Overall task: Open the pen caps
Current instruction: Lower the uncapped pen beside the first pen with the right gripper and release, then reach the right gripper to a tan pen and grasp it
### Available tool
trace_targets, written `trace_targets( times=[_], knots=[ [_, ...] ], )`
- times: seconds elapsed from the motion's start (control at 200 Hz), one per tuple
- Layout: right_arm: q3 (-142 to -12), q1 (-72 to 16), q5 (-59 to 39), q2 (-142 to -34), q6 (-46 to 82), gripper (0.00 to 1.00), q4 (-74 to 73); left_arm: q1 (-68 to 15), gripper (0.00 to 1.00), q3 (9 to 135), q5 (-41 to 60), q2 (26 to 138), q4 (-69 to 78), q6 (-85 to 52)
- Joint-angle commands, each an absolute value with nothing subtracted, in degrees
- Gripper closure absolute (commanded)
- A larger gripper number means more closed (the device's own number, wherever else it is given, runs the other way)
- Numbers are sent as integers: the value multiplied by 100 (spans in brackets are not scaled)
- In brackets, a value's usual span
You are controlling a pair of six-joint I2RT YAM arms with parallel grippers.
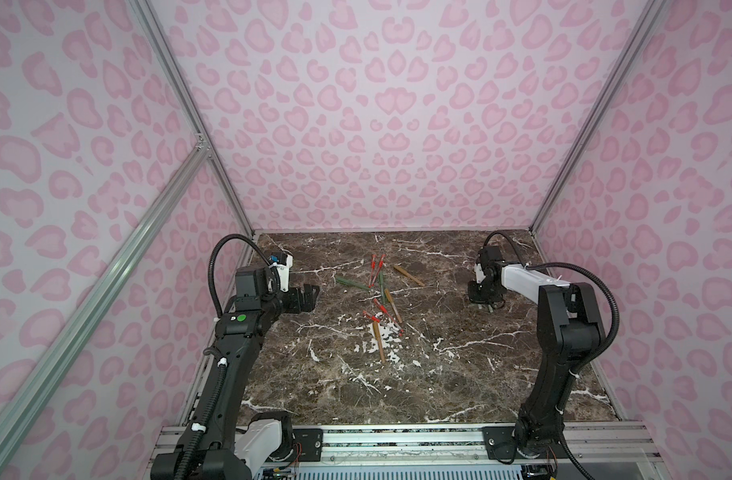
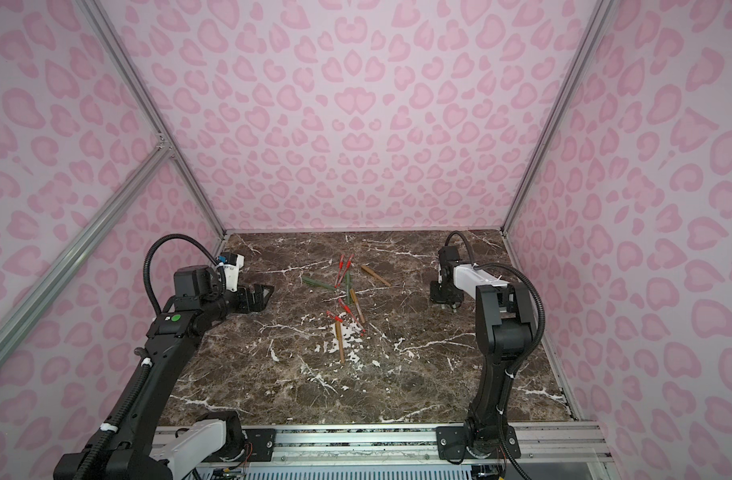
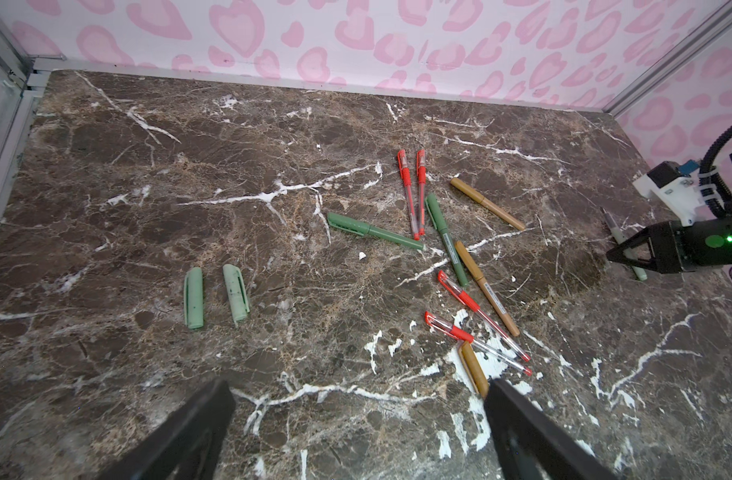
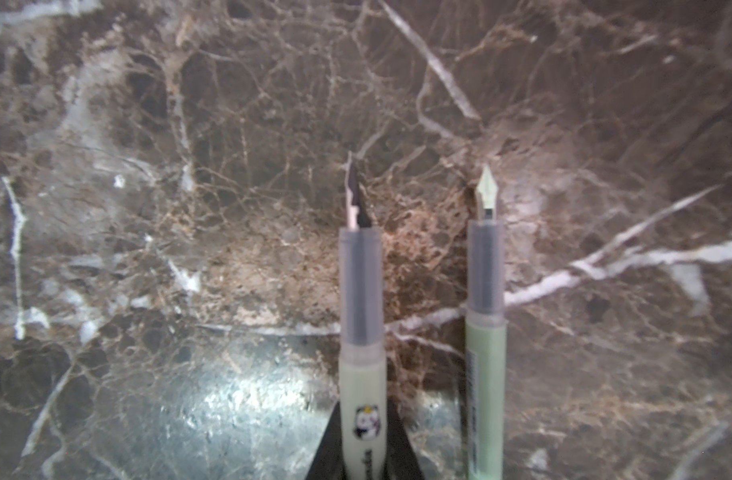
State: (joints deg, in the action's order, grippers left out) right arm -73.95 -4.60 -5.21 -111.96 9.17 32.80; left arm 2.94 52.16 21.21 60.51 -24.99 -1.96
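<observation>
On my table about ten pens are still capped mid-surface. Two pale green caps lie off, apart. My left tool hangs wide open; my right tool grips one uncapped pale barrel beside another.

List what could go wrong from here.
1. The uncapped pale green pen between the right gripper jaws lies close beside a second uncapped pale green pen; setting it down may knock that one.
2. The exposed nib could mark the brown marble tabletop.
</observation>
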Motion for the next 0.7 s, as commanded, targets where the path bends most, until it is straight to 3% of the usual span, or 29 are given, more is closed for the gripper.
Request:
trace_targets(
  times=[0.0, 0.46, 0.695],
  knots=[
    [-7320, -454, -451, -11271, 844, 79, 3444, 305, 2, 5189, 2233, 5999, -2280, -202],
    [-7365, -490, -617, -10560, 954, 66, 3738, 352, 2, 5170, 2286, 5973, -2227, -244],
    [-7247, -1110, -838, -10003, 1318, 63, 3682, 369, 2, 5183, 2334, 5955, -2218, -259]
  ],
)
